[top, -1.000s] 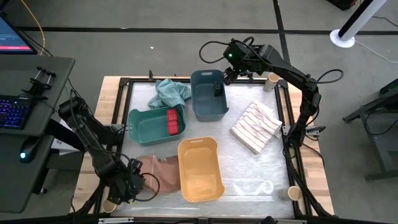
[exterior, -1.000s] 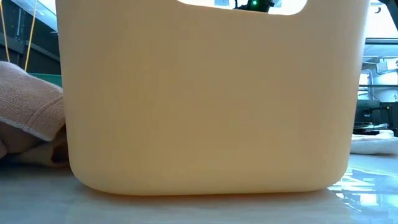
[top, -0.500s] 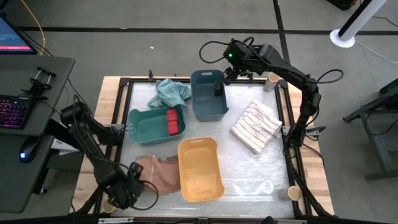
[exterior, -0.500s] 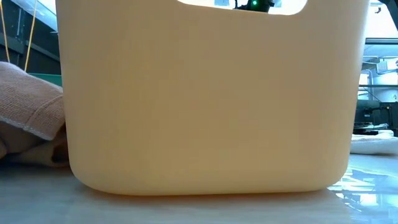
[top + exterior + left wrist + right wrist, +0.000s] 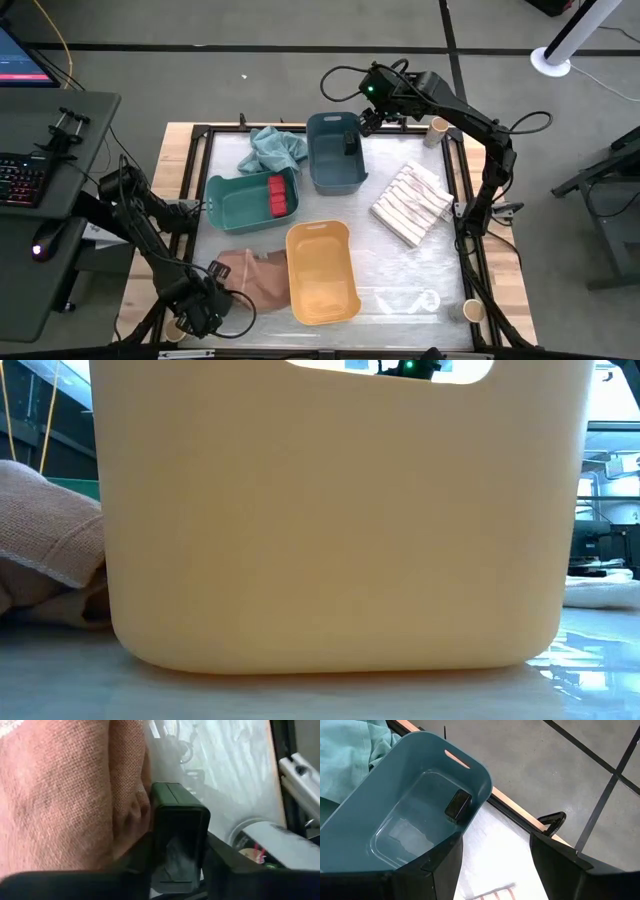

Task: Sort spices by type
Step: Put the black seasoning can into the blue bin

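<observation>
At the surface's near-left corner, a dark grey spice box (image 5: 177,837) now sits pinched between the left tool's (image 5: 176,865) just-narrowed fingers beside the tan cloth (image 5: 65,790), ready to lift; the right tool (image 5: 492,865) hangs half-open over the blue bin (image 5: 480,775)

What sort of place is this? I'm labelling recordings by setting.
Likely a robotics lab, not a kitchen: a framed worktable on bare concrete floor, a keyboard on a side desk, and an equipment stand.

Even overhead light reaches my counter (image 5: 400,270); glare streaks its near surface. My low view is filled by the soft-focus yellow bin (image 5: 340,520). Left wrist picture is dim, blurred.
</observation>
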Robot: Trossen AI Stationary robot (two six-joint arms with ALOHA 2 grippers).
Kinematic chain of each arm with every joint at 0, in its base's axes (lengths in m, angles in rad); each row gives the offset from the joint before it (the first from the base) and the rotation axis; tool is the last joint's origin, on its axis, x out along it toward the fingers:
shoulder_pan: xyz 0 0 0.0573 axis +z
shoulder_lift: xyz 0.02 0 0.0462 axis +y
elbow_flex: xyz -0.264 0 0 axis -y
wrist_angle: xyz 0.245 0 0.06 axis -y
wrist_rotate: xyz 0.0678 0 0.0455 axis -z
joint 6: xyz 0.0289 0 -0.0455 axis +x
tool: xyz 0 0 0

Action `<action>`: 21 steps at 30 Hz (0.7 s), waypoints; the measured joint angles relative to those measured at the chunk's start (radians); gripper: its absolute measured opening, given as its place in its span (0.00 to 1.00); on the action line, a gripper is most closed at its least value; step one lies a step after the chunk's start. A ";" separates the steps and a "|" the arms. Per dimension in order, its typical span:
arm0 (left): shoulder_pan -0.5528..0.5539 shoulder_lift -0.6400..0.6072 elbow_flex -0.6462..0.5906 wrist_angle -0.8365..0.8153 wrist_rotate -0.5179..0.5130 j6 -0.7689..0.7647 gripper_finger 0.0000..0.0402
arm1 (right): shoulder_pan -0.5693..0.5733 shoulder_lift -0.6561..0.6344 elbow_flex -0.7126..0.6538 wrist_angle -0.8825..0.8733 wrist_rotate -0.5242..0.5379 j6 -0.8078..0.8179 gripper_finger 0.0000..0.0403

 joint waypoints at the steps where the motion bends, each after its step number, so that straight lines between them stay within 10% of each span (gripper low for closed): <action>1: 0.000 0.000 0.001 0.001 0.003 -0.016 0.20 | 0.000 0.000 0.000 0.000 0.000 0.000 0.56; 11: 0.005 -0.217 0.070 -0.047 0.143 -0.133 0.20 | -0.001 0.000 0.000 0.001 0.000 0.000 0.56; 21: 0.346 -0.520 0.220 -0.476 -0.355 0.002 0.20 | -0.001 0.000 0.000 -0.001 0.001 -0.025 0.56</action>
